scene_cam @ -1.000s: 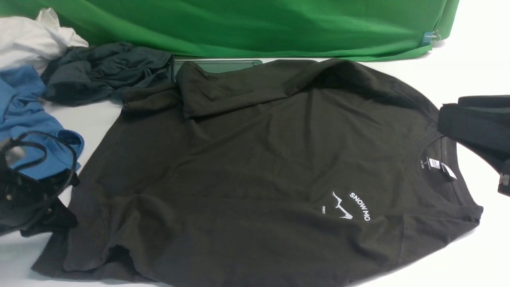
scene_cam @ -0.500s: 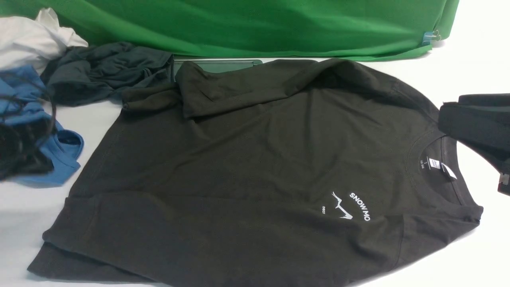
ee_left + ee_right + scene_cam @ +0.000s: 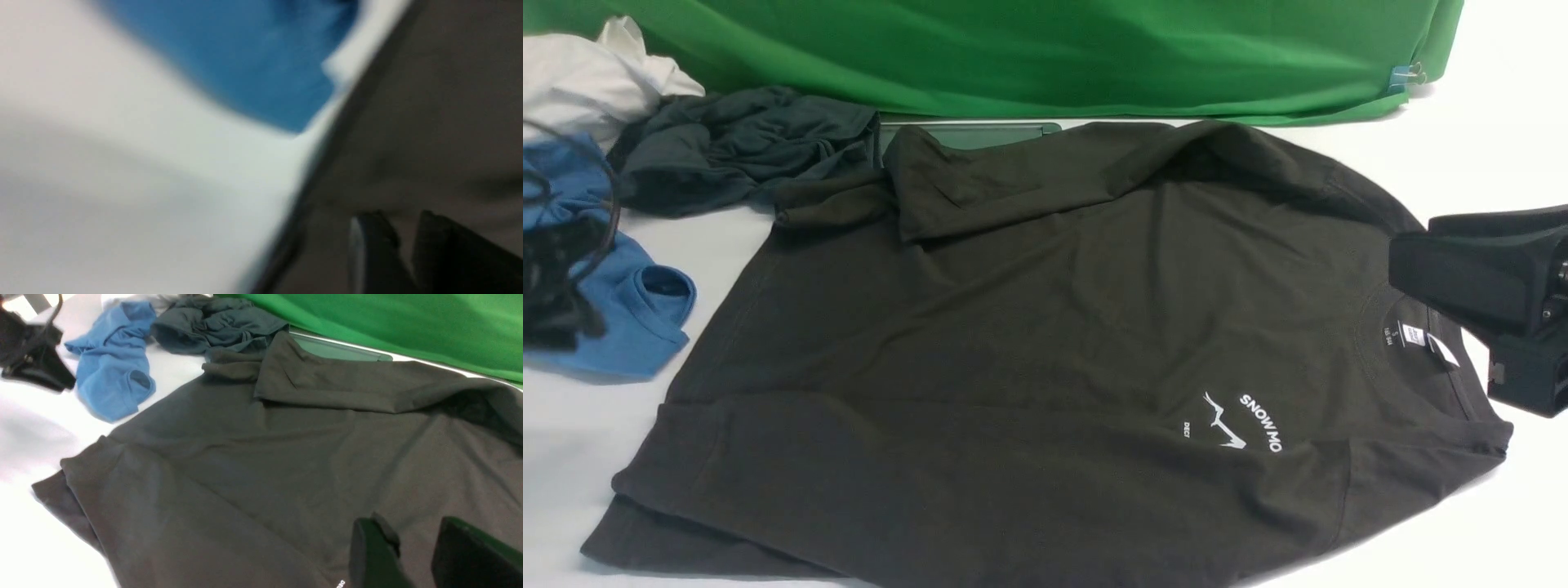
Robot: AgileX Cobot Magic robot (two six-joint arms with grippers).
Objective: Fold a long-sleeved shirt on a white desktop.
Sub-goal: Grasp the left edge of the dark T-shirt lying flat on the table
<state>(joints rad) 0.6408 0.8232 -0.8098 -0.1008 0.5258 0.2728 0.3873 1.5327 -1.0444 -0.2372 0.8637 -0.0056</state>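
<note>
The long-sleeved shirt (image 3: 1045, 327) is black and lies spread on the white desktop (image 3: 572, 441), with its collar and white neck label to the right and its hem to the left. Its far sleeve is folded across the body, and its near sleeve lies folded along the front edge. My left gripper (image 3: 402, 216) is blurred, with its jaws a little apart and nothing between them, above the shirt's hem edge beside the blue shirt (image 3: 261, 61). My right gripper (image 3: 412, 522) hovers open over the chest near the collar, holding nothing.
A blue shirt (image 3: 637, 310), a dark grey-teal garment (image 3: 735, 147) and a white cloth (image 3: 588, 73) are heaped at the far left. The green backdrop (image 3: 1045, 57) runs along the back. A grey-framed hatch (image 3: 968, 135) shows partly under the folded sleeve.
My left gripper has let go of the shirt's near-left corner and drawn back up and left over the blue shirt. That corner now lies flat. My right gripper has shifted slightly left and down, towards the collar.
</note>
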